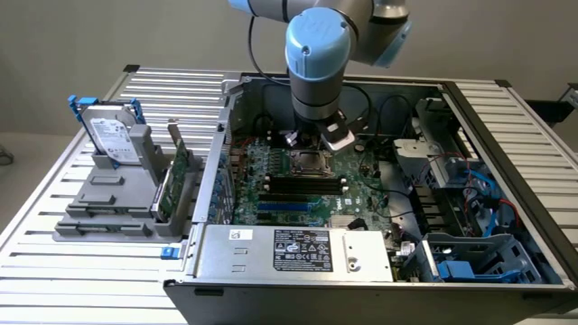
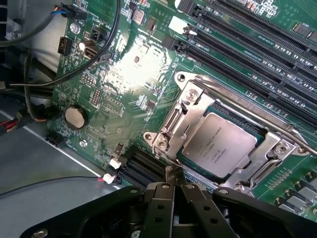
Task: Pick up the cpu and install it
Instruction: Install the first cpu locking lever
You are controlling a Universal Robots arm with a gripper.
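The cpu [image 2: 218,145], a small silver-grey square chip, lies flat in the motherboard socket, with the metal socket frame [image 2: 174,119] around its edges. In the exterior view the cpu [image 1: 310,162] sits just below the arm's wrist. My gripper [image 2: 173,174] hovers beside the socket's edge, its black fingers [image 2: 157,210] pressed together and shut with nothing between them. In the exterior view the gripper [image 1: 312,143] hangs a little above the socket, inside the open computer case.
Black memory slots [image 2: 257,34] run beside the socket. Black cables [image 2: 111,44] loop over the board near a coin battery [image 2: 76,117]. Outside the case [image 1: 203,203], a hard drive with a blue bracket [image 1: 113,139] stands in a grey holder [image 1: 108,203] on the slatted table.
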